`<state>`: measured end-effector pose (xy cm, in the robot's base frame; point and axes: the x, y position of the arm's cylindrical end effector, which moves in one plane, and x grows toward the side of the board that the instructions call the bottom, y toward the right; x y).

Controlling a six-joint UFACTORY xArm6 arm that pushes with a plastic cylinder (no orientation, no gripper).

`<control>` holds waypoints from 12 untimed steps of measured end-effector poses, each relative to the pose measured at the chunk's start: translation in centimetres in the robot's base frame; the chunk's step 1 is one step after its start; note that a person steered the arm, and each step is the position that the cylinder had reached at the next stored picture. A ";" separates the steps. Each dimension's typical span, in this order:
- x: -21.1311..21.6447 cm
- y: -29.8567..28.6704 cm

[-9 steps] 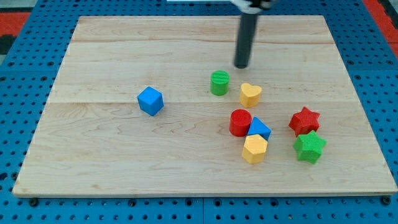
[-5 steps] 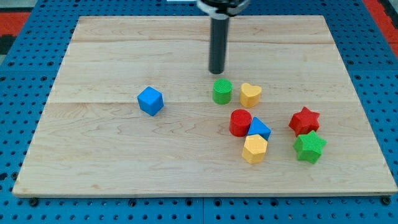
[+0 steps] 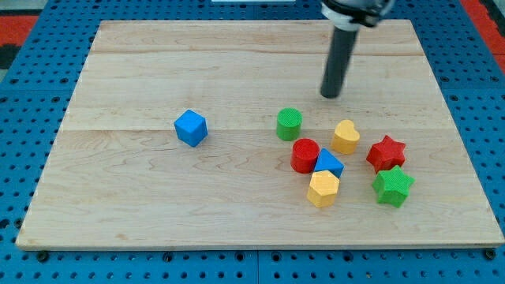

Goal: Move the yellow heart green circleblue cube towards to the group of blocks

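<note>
My tip (image 3: 330, 95) rests on the board above the cluster, up and to the right of the green circle (image 3: 289, 124) and just above the yellow heart (image 3: 345, 136), touching neither. The yellow heart sits between the red cylinder (image 3: 304, 155) and the red star (image 3: 386, 153). The green circle stands just above the red cylinder's left side. The blue cube (image 3: 191, 127) sits alone at the view's left-centre, far from the tip.
The group also holds a blue triangular block (image 3: 329, 164), a yellow hexagon (image 3: 323, 188) and a green star (image 3: 392, 186). The wooden board (image 3: 118, 205) lies on a blue pegboard.
The tip swung left, then right to above the heart. The yellow heart moved down and right into the group. The green circle slid slightly down and right.
</note>
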<state>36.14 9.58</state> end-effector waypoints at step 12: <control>14.1 -10.1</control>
